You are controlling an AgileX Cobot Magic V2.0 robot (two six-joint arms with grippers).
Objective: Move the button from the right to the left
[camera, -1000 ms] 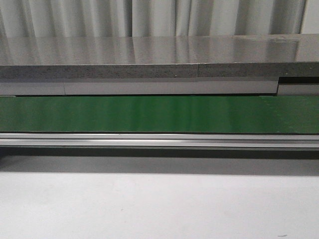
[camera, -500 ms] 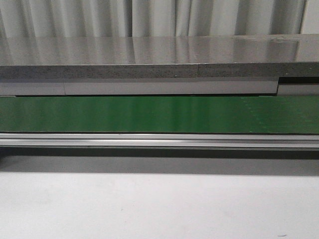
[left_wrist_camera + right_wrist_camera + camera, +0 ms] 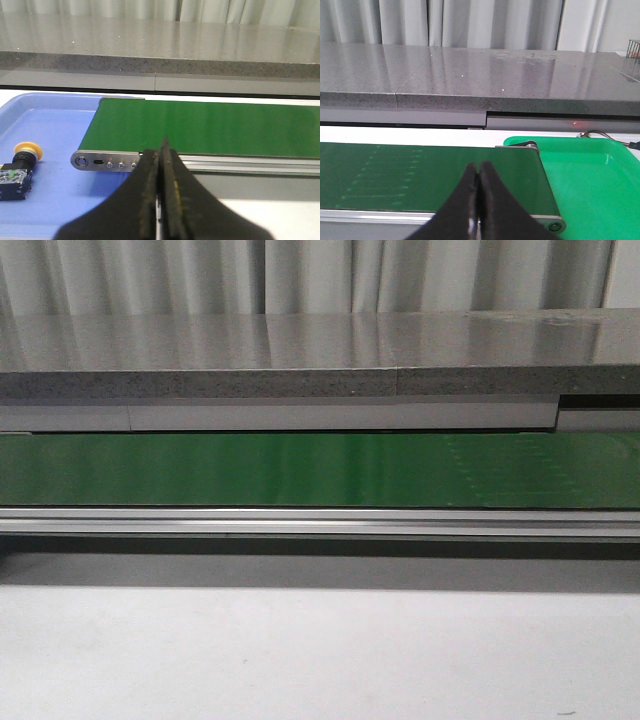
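The button (image 3: 19, 167), with a yellow-orange cap and a dark blocky body with a green mark, lies on its side in the blue tray (image 3: 50, 125), seen in the left wrist view. My left gripper (image 3: 161, 150) is shut and empty, near the left end of the green conveyor belt (image 3: 210, 127), to the right of the button and apart from it. My right gripper (image 3: 478, 172) is shut and empty over the belt's right end (image 3: 445, 175). Neither gripper shows in the front view.
A green tray (image 3: 590, 175) sits past the belt's right end. The belt (image 3: 320, 470) runs across the front view with a metal rail (image 3: 320, 522) in front and a grey stone ledge (image 3: 300, 360) behind. White tabletop (image 3: 320, 660) lies nearest me.
A faint pattern on the green belt has drifted leftward in the front view. Nothing else has moved.
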